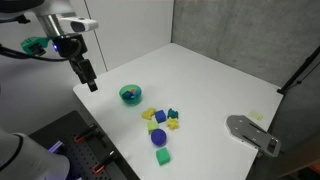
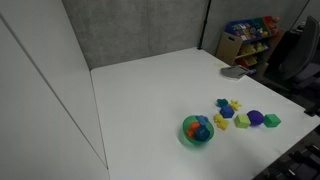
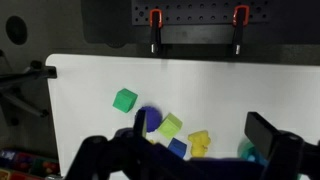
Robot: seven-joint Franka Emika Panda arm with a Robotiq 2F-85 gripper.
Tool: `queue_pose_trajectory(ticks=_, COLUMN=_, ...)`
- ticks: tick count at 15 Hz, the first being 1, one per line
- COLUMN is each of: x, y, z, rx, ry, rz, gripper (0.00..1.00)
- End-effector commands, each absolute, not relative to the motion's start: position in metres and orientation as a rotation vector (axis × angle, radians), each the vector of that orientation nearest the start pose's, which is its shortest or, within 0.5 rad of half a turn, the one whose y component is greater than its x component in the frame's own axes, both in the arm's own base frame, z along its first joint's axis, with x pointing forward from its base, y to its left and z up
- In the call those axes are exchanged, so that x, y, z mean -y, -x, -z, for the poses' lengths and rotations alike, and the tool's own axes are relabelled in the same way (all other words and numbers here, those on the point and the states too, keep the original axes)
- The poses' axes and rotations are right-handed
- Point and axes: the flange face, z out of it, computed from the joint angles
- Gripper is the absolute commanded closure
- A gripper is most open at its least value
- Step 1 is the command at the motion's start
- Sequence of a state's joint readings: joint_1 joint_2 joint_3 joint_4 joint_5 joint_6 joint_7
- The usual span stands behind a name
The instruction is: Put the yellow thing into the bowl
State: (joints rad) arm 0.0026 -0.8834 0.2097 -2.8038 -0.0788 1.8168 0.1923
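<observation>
The teal bowl (image 1: 130,94) stands on the white table near its edge; it also shows in an exterior view (image 2: 197,130), with small coloured pieces inside, and at the lower right of the wrist view (image 3: 250,152). A small yellow block (image 3: 199,142) lies in a cluster of blocks beside the bowl. Both exterior views show two small yellow blocks there (image 1: 149,115) (image 1: 172,124) (image 2: 235,104) (image 2: 220,121). My gripper (image 1: 88,78) is open and empty. It hangs above the table edge, to the side of the bowl and clear of the blocks; its fingers frame the wrist view (image 3: 201,127).
The cluster also holds small blue blocks (image 1: 160,117), a yellow-green piece (image 3: 171,126), a purple piece (image 1: 159,137) and a green block (image 1: 162,156). A grey flat object (image 1: 252,133) lies at the far side of the table. A toy shelf (image 2: 250,38) stands beyond the table.
</observation>
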Motion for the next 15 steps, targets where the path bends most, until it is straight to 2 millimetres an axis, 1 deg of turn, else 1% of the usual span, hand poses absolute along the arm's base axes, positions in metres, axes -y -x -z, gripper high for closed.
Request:
queue_pose_trajectory(ticks=1, x=-0.046, y=-0.271, z=-0.425, rx=-0.070, ry=3.391, rz=-0.130, gripper=0.00)
queue_pose_trajectory(ticks=4, x=-0.046, y=-0.271, z=-0.425, rx=-0.070, ry=3.391, rz=-0.131, gripper=0.00)
queue_pose_trajectory(ticks=8, x=-0.052, y=-0.287, z=-0.428, rx=-0.054, ry=3.377, rz=-0.121, gripper=0.00)
queue_pose_trajectory(ticks=12, x=-0.054, y=-0.315, z=-0.427, rx=-0.056, ry=3.364, rz=-0.103, gripper=0.00)
queue_pose_trajectory(ticks=15, x=-0.050, y=-0.343, z=-0.424, rx=-0.063, ry=3.338, rz=-0.095, gripper=0.00)
